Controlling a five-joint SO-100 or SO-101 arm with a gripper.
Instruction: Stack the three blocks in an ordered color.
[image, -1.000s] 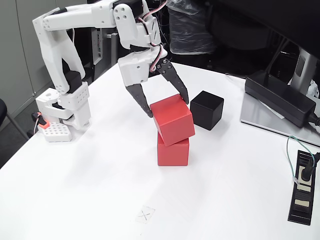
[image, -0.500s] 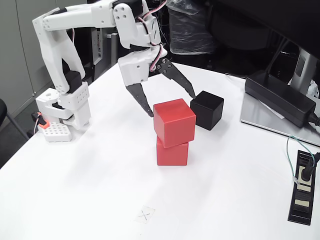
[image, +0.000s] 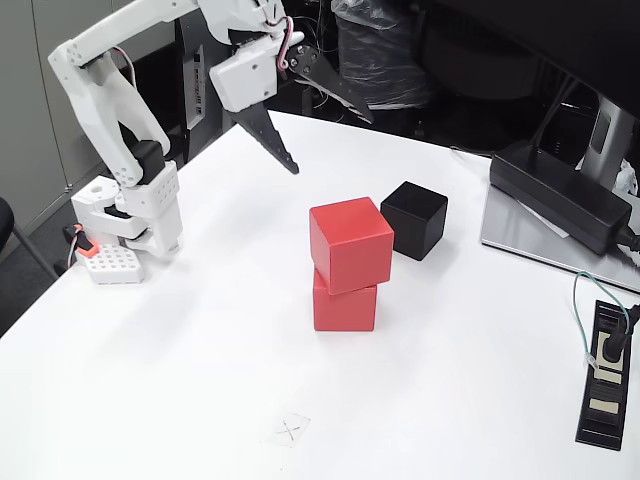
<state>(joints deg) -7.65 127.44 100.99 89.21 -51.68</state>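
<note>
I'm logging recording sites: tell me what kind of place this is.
Probably an office or lab workspace: a white table with a power brick, a power strip and grey cabinets behind the arm.

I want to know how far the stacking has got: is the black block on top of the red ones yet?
No, the black block sits on the table behind and to the right of the two stacked red blocks.

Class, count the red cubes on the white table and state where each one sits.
2. The lower red cube rests on the table; the upper red cube sits on it, slightly twisted. None appear hidden.
</note>
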